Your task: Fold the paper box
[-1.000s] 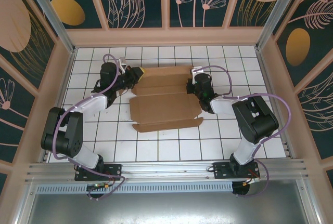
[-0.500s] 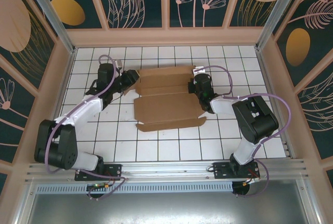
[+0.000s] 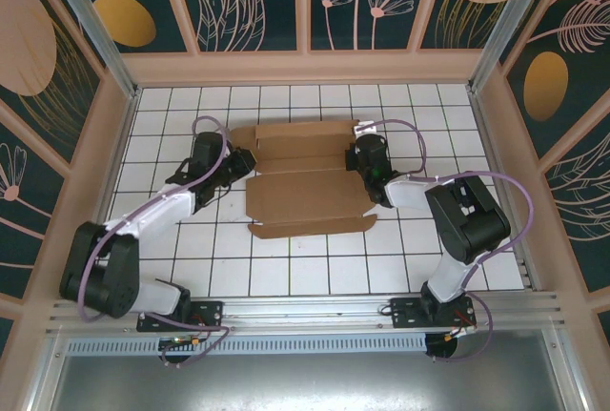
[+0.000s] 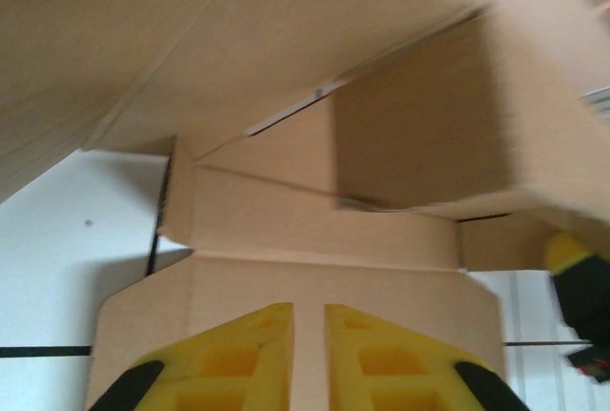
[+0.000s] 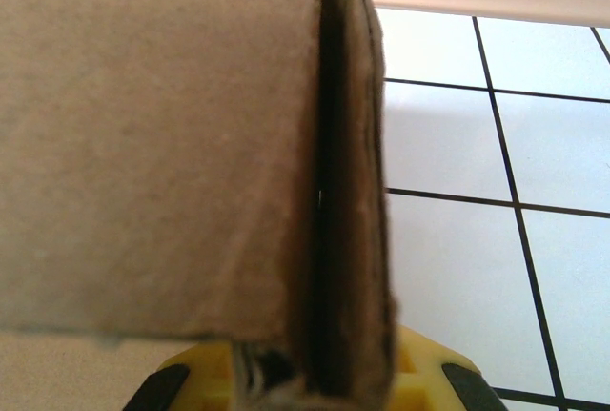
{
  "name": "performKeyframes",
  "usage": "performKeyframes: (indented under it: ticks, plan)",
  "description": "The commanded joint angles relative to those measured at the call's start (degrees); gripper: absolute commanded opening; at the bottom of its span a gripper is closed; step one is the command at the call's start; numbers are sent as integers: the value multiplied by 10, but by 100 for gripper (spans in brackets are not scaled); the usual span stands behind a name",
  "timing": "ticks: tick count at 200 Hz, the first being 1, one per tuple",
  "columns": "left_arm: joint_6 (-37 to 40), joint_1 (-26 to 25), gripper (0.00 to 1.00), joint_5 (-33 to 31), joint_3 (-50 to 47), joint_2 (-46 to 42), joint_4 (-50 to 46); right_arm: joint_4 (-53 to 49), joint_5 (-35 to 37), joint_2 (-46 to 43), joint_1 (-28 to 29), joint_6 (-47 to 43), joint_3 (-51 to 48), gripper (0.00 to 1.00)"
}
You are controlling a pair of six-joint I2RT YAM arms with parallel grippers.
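The paper box (image 3: 305, 196) is a partly folded brown die-cut sheet in the middle of the tiled floor, its creased flaps (image 3: 295, 139) toward the back. My left gripper (image 3: 242, 159) is at the sheet's left edge. In the left wrist view its yellow fingers (image 4: 250, 359) stand almost together over a flat flap (image 4: 315, 277), with nothing between them. My right gripper (image 3: 358, 157) is at the sheet's right edge. In the right wrist view it is shut on a raised, doubled flap of the paper box (image 5: 351, 192), seen edge-on.
White tiled floor (image 3: 286, 268) surrounds the sheet. Wooden walls (image 3: 305, 68) close the cell at the back and sides. A metal rail (image 3: 305, 311) with the arm bases runs along the near edge. Purple cables (image 3: 400, 130) loop over both arms.
The sheet has slid slightly to the right. My left gripper moved from the sheet's back-left corner nearer along its left edge. The right gripper stayed on its flap.
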Motion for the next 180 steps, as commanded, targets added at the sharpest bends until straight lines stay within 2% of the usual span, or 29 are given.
performKeyframes:
  ticks: [1, 41, 108, 140, 180]
  plan:
    - [-9, 0, 14, -21, 28, 48, 5, -3, 10, 3, -1, 1, 14, 0]
    - [-9, 4, 11, -54, 83, 116, -5, -5, 11, 2, -1, -7, 10, 0]
    - [-34, 26, 11, -114, 106, 174, -53, -3, 15, 4, -1, -19, 11, 0]
    - [-45, 49, 20, -135, 87, 137, -44, 0, 13, 9, 0, -20, 13, 0]
    - [-46, 69, 26, -113, 127, 162, -43, -5, 3, 21, -1, -13, 19, 0]
